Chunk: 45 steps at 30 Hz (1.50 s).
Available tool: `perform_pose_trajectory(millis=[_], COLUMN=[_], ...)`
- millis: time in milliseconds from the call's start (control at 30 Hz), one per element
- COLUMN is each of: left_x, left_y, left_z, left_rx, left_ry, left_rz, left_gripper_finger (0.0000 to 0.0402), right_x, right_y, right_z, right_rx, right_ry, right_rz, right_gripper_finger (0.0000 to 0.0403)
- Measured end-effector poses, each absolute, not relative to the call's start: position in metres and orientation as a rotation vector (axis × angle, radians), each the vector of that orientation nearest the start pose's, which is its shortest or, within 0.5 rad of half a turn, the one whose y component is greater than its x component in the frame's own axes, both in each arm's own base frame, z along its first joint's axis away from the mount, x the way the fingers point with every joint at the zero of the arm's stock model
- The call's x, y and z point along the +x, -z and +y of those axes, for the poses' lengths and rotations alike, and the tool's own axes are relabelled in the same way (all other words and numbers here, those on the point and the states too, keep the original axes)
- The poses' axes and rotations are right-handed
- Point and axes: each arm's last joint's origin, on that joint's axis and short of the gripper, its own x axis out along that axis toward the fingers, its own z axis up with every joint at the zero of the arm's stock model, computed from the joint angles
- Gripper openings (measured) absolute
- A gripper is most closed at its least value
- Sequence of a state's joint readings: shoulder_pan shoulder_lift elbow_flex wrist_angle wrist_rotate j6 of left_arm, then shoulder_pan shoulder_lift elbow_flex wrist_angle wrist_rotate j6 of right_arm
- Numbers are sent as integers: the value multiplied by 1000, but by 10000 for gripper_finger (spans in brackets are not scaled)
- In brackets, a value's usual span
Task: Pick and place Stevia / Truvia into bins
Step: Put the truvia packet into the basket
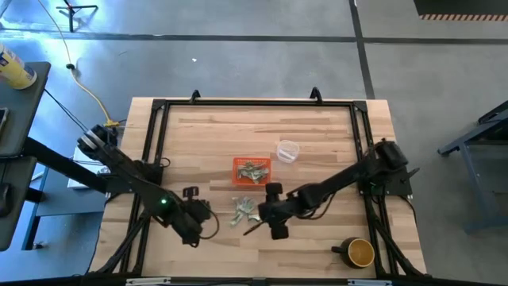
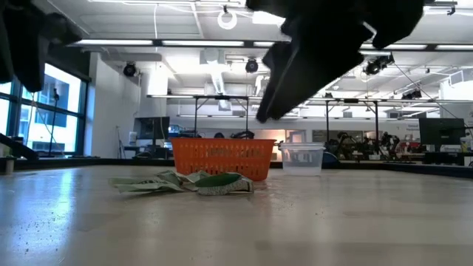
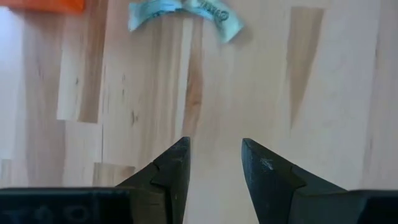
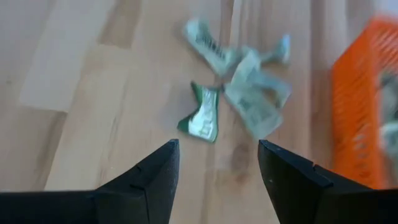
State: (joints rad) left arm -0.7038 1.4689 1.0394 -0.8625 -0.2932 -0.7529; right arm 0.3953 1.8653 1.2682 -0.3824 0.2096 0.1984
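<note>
Orange bin (image 1: pixel 252 169) sits near table centre w/ several Stevia / Truvia sachets (image 1: pixel 253 171) already inside. A loose pile of sachets (image 1: pixel 244 208) lies on the wood just in front of the bin, betw. the two arms; in the low view the pile (image 2: pixel 185 182) is spread flat in front of the bin (image 2: pixel 222 159).

Right gripper (image 1: pixel 266 216) hovers just beside the pile, on its right side. In the right wrist view its fingers (image 4: pixel 155 171) stand apart w/ nothing betw. them; the crumpled sachets (image 4: pixel 239 74) lie ahead on the table, bin wall (image 4: pixel 364 99) at the edge of the pic.

Left gripper (image 1: pixel 208 213) sits left of the pile, a bit apart from it. Left wrist view: fingers (image 3: pixel 174 165) parted w/ a gap, bare wood betw. them, nothing held; a sachet (image 3: pixel 186 12) farther off, and a bit of the bin (image 3: pixel 43 5) in the corner.

Clear plastic cup (image 1: pixel 287 150) stands just right of the bin. Dark mug (image 1: pixel 359 252) near the table's front right corner, well apart from the rest.
</note>
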Motion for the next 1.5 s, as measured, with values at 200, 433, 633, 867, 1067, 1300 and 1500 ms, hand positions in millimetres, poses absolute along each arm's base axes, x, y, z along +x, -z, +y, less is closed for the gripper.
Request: perform_pose_trajectory(millis=[200, 433, 633, 867, 1067, 1300, 1500], left_x=[189, 160, 145, 139, 139, 139, 140], left_y=[-216, -205, -197, -195, -195, -195, -195], left_z=[-149, -124, -111, -106, -106, -107, -107], left_rx=[-103, -115, -131, -106, -75, -81, -89], left_ry=[-83, -67, -59, -43, -27, -25, -28], left_rz=[1082, 1045, 1021, 1020, 1027, 1026, 1015], left_gripper_finger=[177, 177, 177, 177, 177, 177, 177], right_x=[375, 389, 398, 401, 403, 405, 420], right_y=[-182, -153, -140, -127, -124, -140, -182], right_z=[155, 162, 167, 161, 154, 151, 149], right_rx=[-43, -61, -77, -31, 43, 16, -54], right_ry=[18, 14, 38, 119, 125, 188, 290], right_rz=[945, 981, 990, 1021, 1059, 1133, 1062], right_gripper_finger=[209, 209, 209, 179, 91, 11, 4])
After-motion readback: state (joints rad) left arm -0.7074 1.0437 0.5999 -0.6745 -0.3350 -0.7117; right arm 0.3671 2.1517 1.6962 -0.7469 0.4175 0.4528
